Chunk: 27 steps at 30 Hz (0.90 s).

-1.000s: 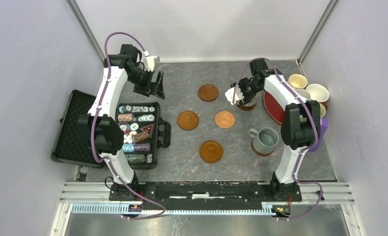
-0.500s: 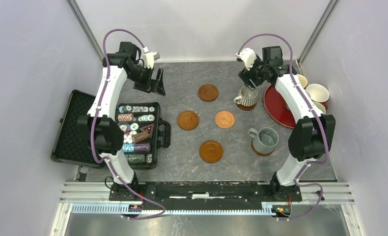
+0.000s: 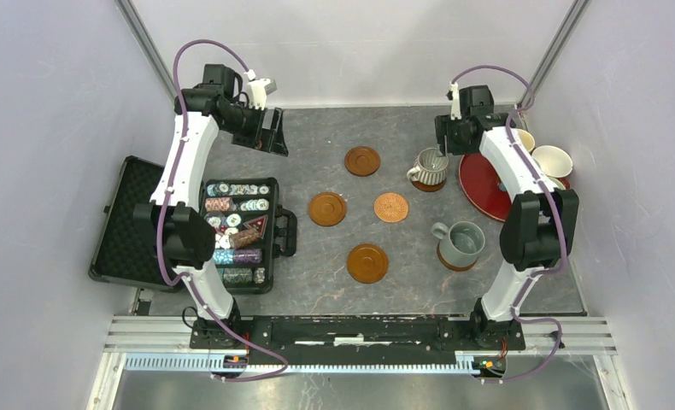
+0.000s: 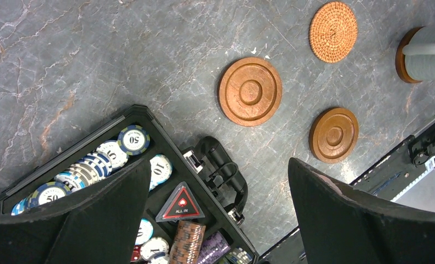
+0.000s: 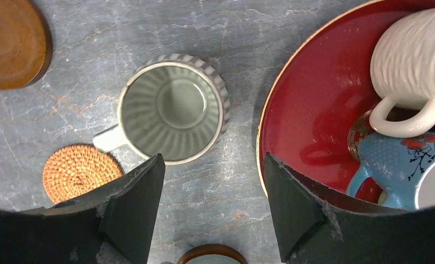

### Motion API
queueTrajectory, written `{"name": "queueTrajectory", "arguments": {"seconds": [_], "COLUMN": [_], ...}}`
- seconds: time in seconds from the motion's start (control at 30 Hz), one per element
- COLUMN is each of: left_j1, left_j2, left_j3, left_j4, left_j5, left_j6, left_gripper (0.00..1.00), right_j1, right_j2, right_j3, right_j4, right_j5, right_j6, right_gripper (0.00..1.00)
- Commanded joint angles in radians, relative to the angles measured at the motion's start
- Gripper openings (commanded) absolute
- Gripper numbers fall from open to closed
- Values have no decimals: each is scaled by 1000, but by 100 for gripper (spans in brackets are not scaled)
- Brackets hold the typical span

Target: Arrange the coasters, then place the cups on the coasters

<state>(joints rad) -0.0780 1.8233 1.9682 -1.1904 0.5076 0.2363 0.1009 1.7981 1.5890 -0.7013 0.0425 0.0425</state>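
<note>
Two glossy brown coasters [image 3: 362, 161] [image 3: 327, 208] lie bare mid-table, with a third [image 3: 367, 263] nearer the front and a woven orange coaster [image 3: 391, 207] between them. A ribbed grey-white cup [image 3: 429, 168] [image 5: 171, 107] stands on a coaster. The grey-blue cup [image 3: 462, 243] [image 4: 430, 52] stands on another one. More cups stay on the red tray [image 3: 481, 190]: a white one [image 5: 413, 60] and a blue one [image 5: 402, 159]. My right gripper [image 3: 447, 143] [image 5: 212, 165] hovers open and empty between the ribbed cup and the tray. My left gripper [image 3: 270, 137] [image 4: 218, 170] hangs open and empty at the back left.
An open black case [image 3: 236, 224] [image 4: 204, 165] full of poker chips lies at the left, under my left gripper's view. Two pale cups [image 3: 517, 141] [image 3: 552, 161] stand at the tray's far right, close to the wall.
My right gripper has come off the ribbed cup, leaving it on its coaster, and has risen and swung right toward the tray. The left gripper drifted slightly back.
</note>
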Motion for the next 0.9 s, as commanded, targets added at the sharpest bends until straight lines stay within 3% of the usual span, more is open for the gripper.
{"name": "queueTrajectory", "arguments": {"seconds": [0.0,0.87], "left_j1": [6,6], "left_j2": [-25,-45], "left_j3": [-13,-59], "left_j4": [36,37], "left_j5": [6,0], "left_j6": [-22,-29], "left_gripper": [100,100], "right_j1": [-16,-59], "right_j2": [44,200], "right_j3": [7,42], "right_j4": [47,78], "right_j5": [31,-96], "right_j6": [90,13], "right_gripper": [72,44]}}
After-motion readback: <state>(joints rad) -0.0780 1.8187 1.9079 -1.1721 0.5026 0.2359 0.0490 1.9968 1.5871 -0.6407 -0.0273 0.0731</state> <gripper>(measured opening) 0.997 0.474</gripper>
